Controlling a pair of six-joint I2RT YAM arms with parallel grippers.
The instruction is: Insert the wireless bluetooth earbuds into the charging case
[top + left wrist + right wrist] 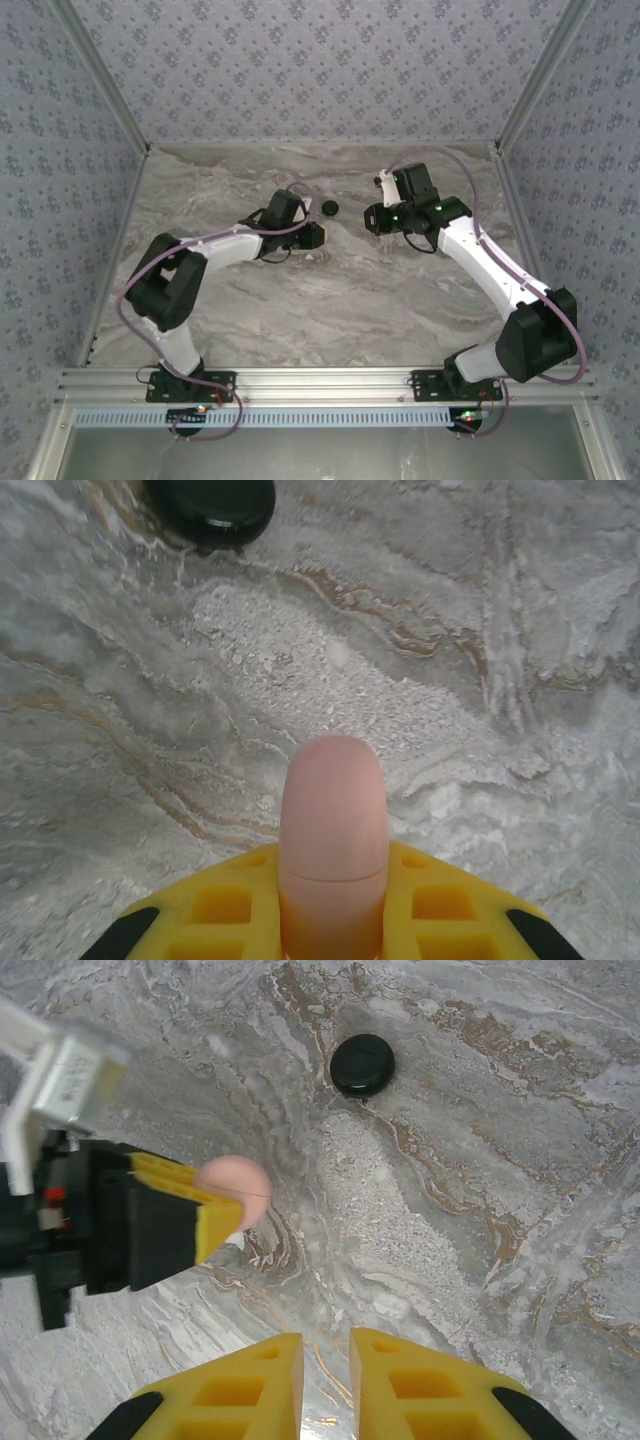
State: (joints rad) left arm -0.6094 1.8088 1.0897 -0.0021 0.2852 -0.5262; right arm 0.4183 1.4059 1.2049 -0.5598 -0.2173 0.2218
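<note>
A pale pink charging case [333, 820], rounded like a capsule with its lid seam closed, sticks out from between the yellow fingers of my left gripper [333, 885], which is shut on it. In the right wrist view the same case [240, 1188] shows at the tip of the left gripper [205, 1222], held just above the marble. My right gripper [326, 1360] faces it from a short distance, its jaws a narrow gap apart with nothing between them. From above, the left gripper [316, 236] and right gripper [372, 218] point at each other mid-table. The earbuds are out of view.
A black round disc-shaped case [329, 208] lies on the marble table [330, 300] just beyond the two grippers, also seen as a black disc [362, 1064] ahead of the right fingers and at the upper left [215, 505] of the left wrist view. Patterned walls [320, 60] enclose the table.
</note>
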